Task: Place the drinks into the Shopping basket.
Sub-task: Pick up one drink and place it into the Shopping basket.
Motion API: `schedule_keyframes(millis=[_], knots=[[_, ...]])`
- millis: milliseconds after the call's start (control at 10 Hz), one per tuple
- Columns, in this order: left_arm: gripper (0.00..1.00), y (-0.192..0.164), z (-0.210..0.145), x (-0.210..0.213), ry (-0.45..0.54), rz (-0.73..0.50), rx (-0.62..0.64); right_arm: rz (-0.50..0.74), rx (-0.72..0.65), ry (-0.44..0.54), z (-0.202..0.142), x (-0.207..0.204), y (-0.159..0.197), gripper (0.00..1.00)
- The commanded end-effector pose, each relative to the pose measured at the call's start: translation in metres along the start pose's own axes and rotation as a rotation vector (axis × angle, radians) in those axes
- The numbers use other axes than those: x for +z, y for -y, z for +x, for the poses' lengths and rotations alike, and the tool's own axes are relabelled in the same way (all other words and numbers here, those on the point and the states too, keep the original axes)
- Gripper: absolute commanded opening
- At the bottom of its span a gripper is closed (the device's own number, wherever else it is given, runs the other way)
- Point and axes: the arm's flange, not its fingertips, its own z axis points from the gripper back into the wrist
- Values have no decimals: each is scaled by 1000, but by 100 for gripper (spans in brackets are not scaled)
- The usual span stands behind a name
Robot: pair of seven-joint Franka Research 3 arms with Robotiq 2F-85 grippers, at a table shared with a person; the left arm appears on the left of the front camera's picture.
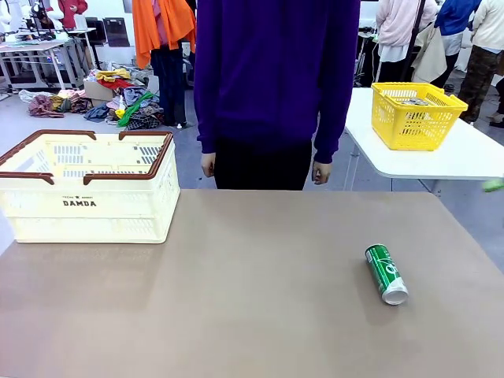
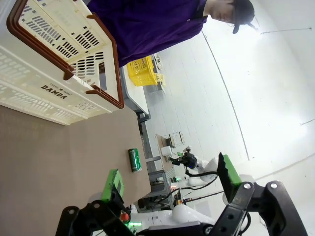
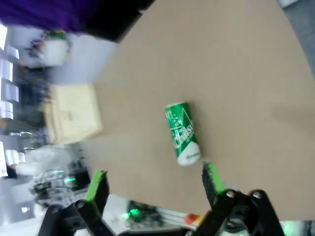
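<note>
green can (image 1: 386,273): on its side, near counter (image 1: 236,315) right edge
Shopping basket (image 1: 87,209): far-left corner, well apart
right gripper (image 3: 155,181): spread wide, empty, away from can
left gripper (image 2: 171,177): spread wide, empty
risk: nudged can likely rolls toward edge; could clip basket rim

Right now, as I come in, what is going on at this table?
Nothing is being held at this moment. A green can lies on its side on the table, toward the robot's right. The right gripper points at it with open jaws, not touching it. The Shopping basket stands at the table's far left corner, and the left gripper is also open, in the air. The person stands at the far side, hands hanging down, touching nothing.
</note>
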Motion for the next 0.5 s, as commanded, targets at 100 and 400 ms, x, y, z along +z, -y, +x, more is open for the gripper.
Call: schedule_keyframes(millis=[100,400], knots=[[100,1,-1,4,-14,3,-9,-348,282,-40,-34,-82,-49,100],[100,1,-1,4,-14,3,-9,-295,440,64,-56,-73,-70,100]])
